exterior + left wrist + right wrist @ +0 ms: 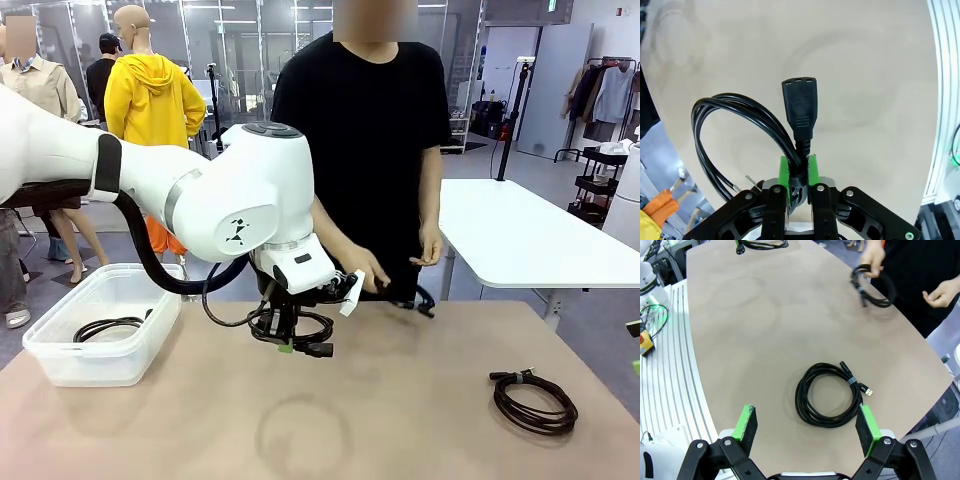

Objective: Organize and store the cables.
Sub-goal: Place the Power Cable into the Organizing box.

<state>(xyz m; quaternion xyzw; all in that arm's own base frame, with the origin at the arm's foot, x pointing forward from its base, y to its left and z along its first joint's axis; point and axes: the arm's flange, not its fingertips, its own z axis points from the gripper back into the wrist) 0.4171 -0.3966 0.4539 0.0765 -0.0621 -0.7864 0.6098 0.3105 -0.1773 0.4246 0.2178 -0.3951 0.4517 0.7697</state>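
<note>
My left gripper [288, 336] hangs just above the table's middle, shut on a coiled black cable [305, 330] whose plug [318, 349] points sideways. In the left wrist view the green pads [784, 172] pinch the cord right below the plug [800, 110], and the loop [722, 127] bulges to one side. My right gripper [806, 426] is open above another coiled cable [827, 395], which lies flat at the table's right [533, 400]. A third cable [104, 326] lies in the clear bin [60, 355]. The person's hand holds a fourth cable [874, 287] at the far edge [420, 300].
The clear plastic bin stands at the table's left back. The tan table [400, 430] has bare room in the middle and front. The person stands at the far side, both hands near the edge. A white table [520, 235] stands behind at the right.
</note>
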